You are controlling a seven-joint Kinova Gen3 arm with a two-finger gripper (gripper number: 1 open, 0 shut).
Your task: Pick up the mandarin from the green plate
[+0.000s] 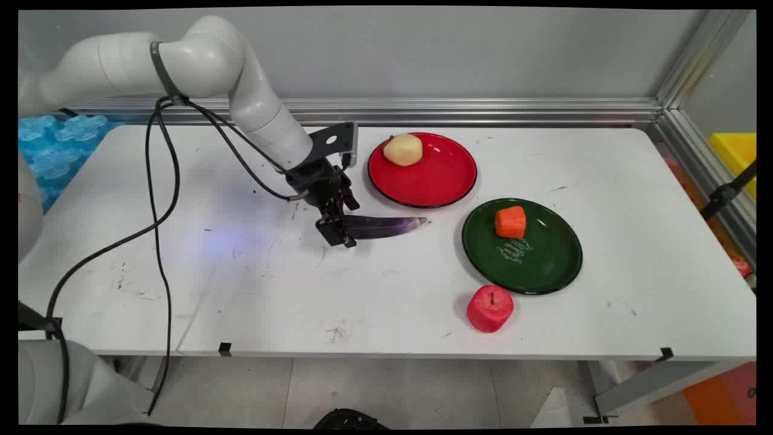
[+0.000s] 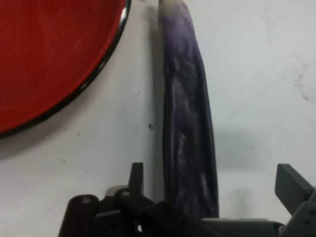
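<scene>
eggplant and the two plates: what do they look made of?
Eggplant: probably moulded plastic or rubber, a toy; purple skin with pale scuffs and a dull sheen. Red plate and green plate: glossy, with highlights and thin dark rims, so likely enamelled metal or melamine; I can't tell which. The green one bears pale printed lettering.

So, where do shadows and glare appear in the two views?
Main view: soft highlights on the red plate and green plate rims. Hand view: the purple eggplant throws a grey shadow on the table to its left; pale sheen along its skin.
</scene>
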